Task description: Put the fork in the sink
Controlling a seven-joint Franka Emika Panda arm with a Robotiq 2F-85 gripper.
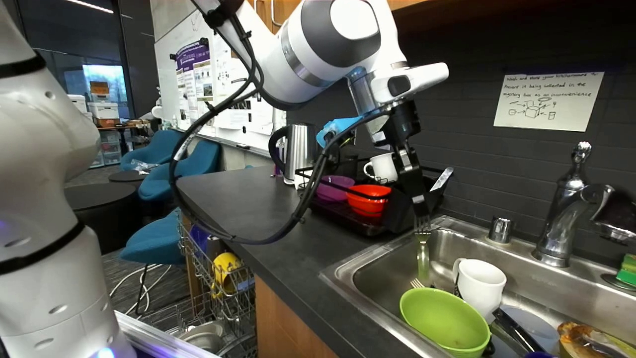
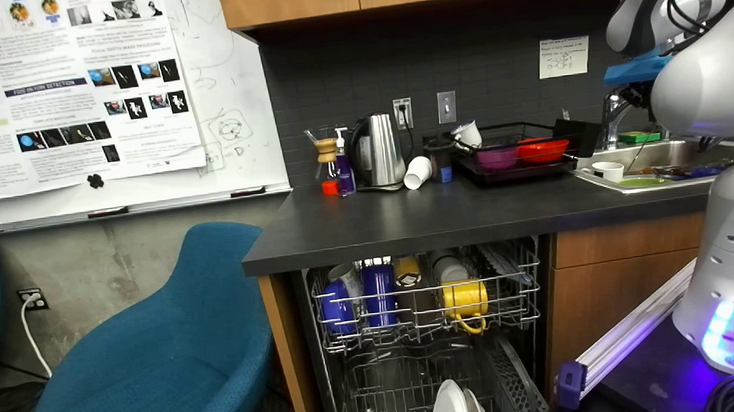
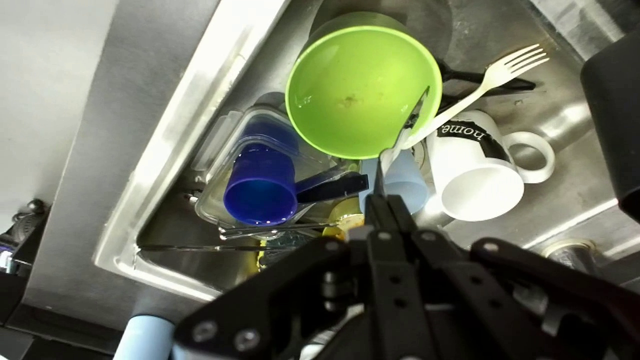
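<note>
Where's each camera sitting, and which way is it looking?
An exterior view: close beside the robot's arm, looking along the counter toward the sink; the arm shows, its hand gripping a fork.
An exterior view: out in front of the dishwasher, facing it and the dark wall; the arm shows at the right edge.
Wrist view: by the hand, looking down into the sink; black fingers show.
Both exterior views share the kettle and note.
</note>
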